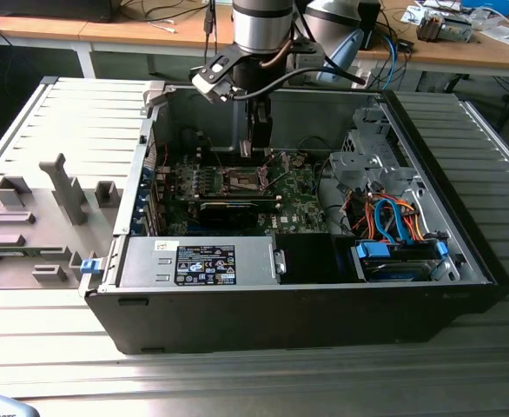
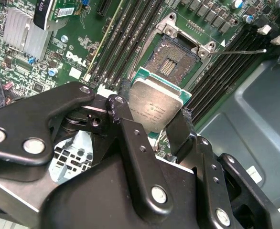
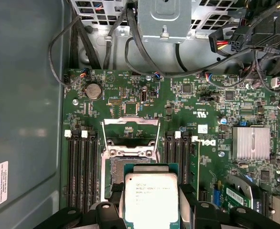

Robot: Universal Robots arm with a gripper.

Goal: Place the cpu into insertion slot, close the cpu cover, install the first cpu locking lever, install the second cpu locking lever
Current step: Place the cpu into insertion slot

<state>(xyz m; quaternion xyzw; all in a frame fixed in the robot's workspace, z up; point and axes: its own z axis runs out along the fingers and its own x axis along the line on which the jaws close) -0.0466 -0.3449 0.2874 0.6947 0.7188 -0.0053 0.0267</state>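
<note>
Fingers (image 2: 130, 136) pinch the cpu (image 2: 155, 102) by two opposite edges, and we've got it hovering just short of the open insertion slot (image 2: 171, 61), not seated yet

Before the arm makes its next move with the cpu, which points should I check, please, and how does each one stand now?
1. Grip on cpu: ok, gripper is shut on it.
2. Is slot bare: ok, contacts exposed.
3. Is cover raised: ok, it stands open.
4. Is cpu squarely over slot: cannot tell.
5. Is cpu seated: not ok, it hangs in the air.
</note>
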